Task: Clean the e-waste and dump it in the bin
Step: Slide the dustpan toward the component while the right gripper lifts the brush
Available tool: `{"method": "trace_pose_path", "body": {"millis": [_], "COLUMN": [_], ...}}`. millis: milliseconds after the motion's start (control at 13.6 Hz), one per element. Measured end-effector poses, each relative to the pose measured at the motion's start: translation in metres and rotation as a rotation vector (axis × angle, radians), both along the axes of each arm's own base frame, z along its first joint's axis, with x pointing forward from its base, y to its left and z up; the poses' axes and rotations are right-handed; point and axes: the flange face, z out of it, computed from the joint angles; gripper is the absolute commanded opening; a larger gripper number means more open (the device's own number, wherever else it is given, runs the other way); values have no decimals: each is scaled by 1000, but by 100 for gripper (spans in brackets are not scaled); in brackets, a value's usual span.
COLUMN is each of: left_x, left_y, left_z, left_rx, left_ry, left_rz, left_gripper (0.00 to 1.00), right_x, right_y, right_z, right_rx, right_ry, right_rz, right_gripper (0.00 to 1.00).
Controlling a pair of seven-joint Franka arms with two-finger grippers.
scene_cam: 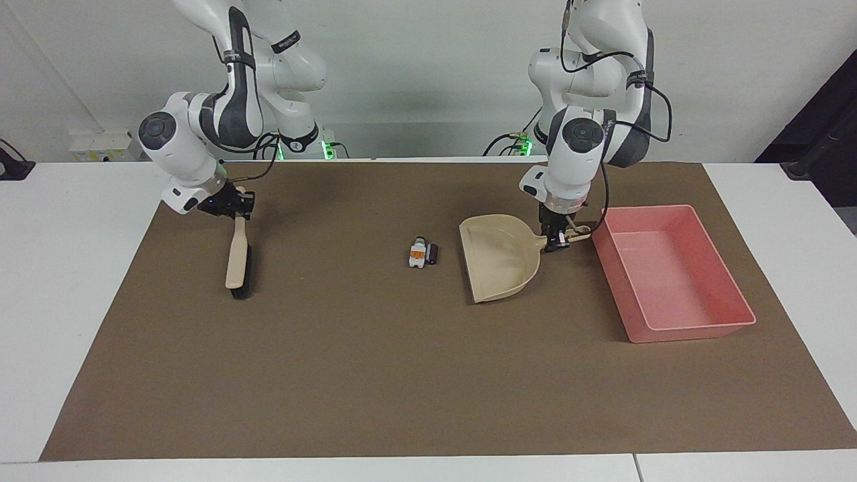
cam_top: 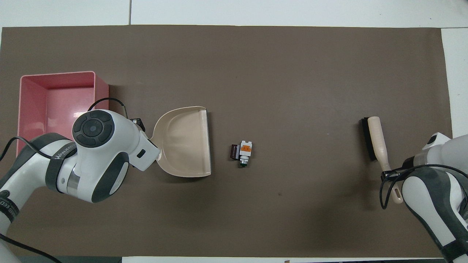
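On the brown mat [scene_cam: 402, 375] the biggest thing is the pink bin [scene_cam: 720, 326], which lies at the left arm's end, at about 3 o'clock from the dustpan [scene_cam: 499, 258] in the facing view, just beside its handle. We hold this dustpan by the handle with the left gripper [scene_cam: 557, 239], whose fingers are closed on it; the pan looks a little tilted, its open mouth turned toward the e-waste. The brush [scene_cam: 238, 258] lies at the right arm's end, well apart from the waste, at 9 o'clock from it in the facing view, and the right gripper [scene_cam: 231, 209] is at the top of its handle; it holds the handle, and the fingers are closed on it. The two bits of e-waste [scene_cam: 422, 254], one white with an orange patch and one small and black, touch each other in the middle of the mat, near the mouth of the pan but not in it. For this step we judge that the front edge of the pan should sit flat on the mat, just beside the bits, before any sweeping. If the edge stays up, such small bits may slide under it. The brush should then come from the side away from the pan and push slowly, because light pieces can roll or jump past the edge.
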Motion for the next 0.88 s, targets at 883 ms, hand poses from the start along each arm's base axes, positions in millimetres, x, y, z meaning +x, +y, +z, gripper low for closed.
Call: {"method": "trace_pose_path", "body": {"millis": [883], "left_x": [-34], "left_y": [-71], "left_z": [-3], "left_rx": [160], "left_ry": [53], "left_rz": [-89], "left_gripper": [0], "right_x": [25], "right_y": [182], "right_z": [80], "right_rx": [-112], "right_ry": [83], "right_rz": [63], "right_gripper": [0]}}
